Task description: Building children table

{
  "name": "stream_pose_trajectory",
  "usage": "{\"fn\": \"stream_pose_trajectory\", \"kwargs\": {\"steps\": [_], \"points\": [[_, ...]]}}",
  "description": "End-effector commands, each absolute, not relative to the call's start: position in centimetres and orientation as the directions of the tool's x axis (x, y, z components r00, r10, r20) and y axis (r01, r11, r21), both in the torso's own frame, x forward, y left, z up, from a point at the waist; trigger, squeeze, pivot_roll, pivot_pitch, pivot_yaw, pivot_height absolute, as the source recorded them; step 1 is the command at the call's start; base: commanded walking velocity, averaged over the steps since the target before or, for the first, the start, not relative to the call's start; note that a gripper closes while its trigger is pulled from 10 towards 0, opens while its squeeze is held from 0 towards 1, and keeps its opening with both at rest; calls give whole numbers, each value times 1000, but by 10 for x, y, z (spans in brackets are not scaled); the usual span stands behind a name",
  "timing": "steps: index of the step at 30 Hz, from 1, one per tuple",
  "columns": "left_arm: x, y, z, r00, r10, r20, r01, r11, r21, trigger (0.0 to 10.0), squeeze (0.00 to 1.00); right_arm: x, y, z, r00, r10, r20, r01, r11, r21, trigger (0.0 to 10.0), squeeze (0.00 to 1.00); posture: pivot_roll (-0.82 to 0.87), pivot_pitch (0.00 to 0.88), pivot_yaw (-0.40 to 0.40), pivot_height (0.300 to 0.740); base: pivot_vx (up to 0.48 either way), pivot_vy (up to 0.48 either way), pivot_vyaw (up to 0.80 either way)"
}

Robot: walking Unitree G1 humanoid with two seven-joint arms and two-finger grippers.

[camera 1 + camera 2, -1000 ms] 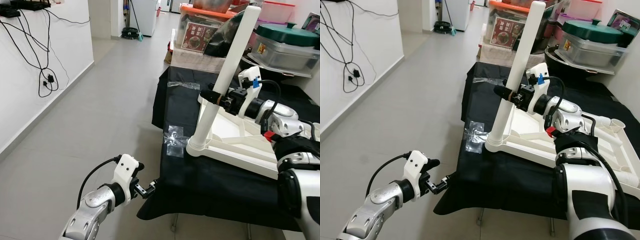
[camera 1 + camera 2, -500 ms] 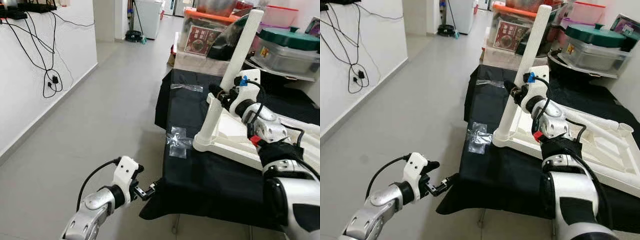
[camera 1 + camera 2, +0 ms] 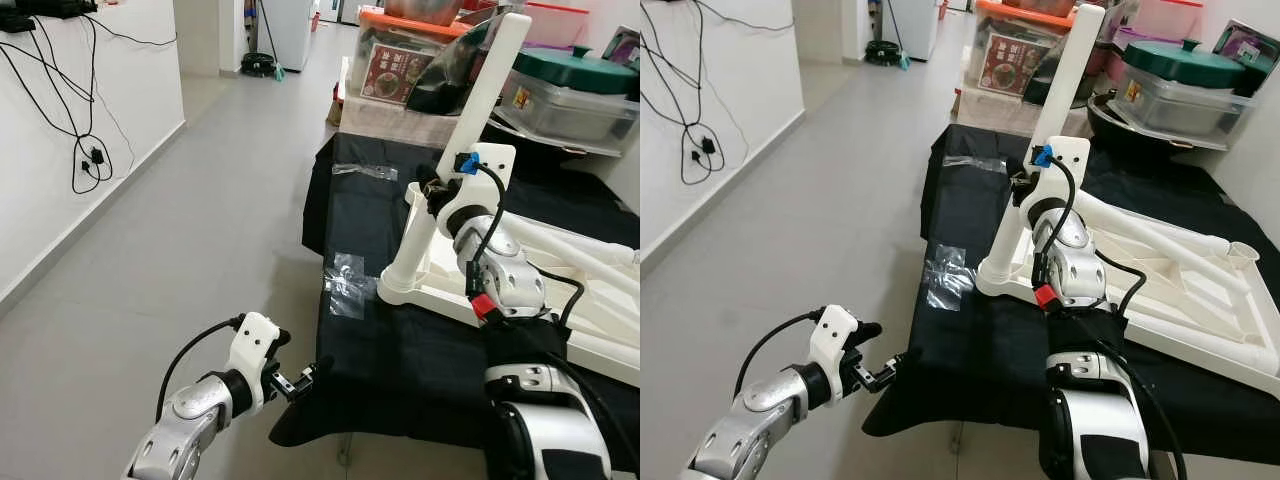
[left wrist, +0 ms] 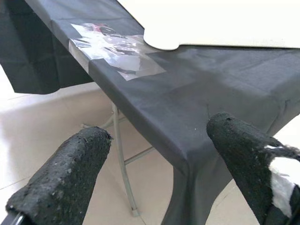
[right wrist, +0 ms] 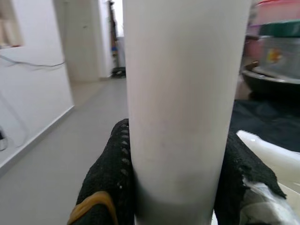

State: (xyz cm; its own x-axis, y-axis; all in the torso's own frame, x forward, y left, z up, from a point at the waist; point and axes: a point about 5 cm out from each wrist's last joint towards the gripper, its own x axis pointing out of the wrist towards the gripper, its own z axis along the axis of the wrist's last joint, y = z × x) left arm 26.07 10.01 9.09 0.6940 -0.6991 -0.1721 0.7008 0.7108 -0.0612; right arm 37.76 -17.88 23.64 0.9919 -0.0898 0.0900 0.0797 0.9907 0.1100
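Since a second ago my right arm has swung in closer to my body, and my right gripper (image 3: 432,192) now clasps the smooth white cylindrical plastic table leg (image 3: 455,155) from a nearer angle; the leg itself leans much as it did. In the right wrist view my two black, pebbly-textured fingers (image 5: 108,180) press against both sides of the matte white tube, holding it firmly. The leg's flared round foot sits in the corner socket of the upturned white plastic children's table top (image 3: 1160,290), which lies flat on the black cloth-covered folding table (image 3: 400,360). I count three legs: the one I hold standing tilted, and two more lying across the top (one ends in an open round cup at the far corner).

My left gripper (image 3: 302,378) hovers low beside the near corner of the black cloth, its two rough foam-like fingers (image 4: 70,173) spread apart with nothing between them.

Two crinkled patches of clear tape are stuck on the cloth, one near the leg's foot, the other farther along the edge.
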Motion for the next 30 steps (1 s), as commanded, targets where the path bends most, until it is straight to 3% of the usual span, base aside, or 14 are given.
{"fn": "stream_pose_trajectory", "kwargs": {"steps": [1, 5, 6, 21, 29, 30], "points": [[259, 97, 89, 687, -705, -174, 706, 705, -70, 10000, 0, 372, -180, 201, 984, -154, -83, 163, 981, 109, 0, 0, -21, 0, -146, 740, 0, 0, 0], [259, 97, 91, 684, -709, -170, 709, 702, -73, 10000, 0, 368, -173, 202, 978, -178, -105, 189, 976, 109, 0, 0, -24, 0, -146, 740, 0, 0, 0], [259, 97, 91, 683, -711, -168, 710, 700, -74, 10000, 0, 367, -168, 202, 984, -140, -109, 154, 980, 125, 10000, 0, -23, 0, -147, 740, 0, 0, 0], [261, 104, 96, 698, -697, -162, 698, 713, -58, 10000, 0, 358, -162, 203, 991, -86, -105, 94, 993, 78, 10000, 0, -19, 0, -135, 740, 0, 0, 0], [272, 112, 110, 770, -633, -87, 632, 774, -43, 10000, 0, 356, -168, 200, 989, -96, -114, 104, 992, 70, 10000, 0, -14, 0, -129, 740, 0, 0, 0], [272, 112, 110, 771, -631, -86, 630, 775, -42, 10000, 0, 355, -168, 201, 990, -97, -101, 105, 991, 83, 10000, 1000, -13, 0, -129, 740, 0, 0, 0]]}}
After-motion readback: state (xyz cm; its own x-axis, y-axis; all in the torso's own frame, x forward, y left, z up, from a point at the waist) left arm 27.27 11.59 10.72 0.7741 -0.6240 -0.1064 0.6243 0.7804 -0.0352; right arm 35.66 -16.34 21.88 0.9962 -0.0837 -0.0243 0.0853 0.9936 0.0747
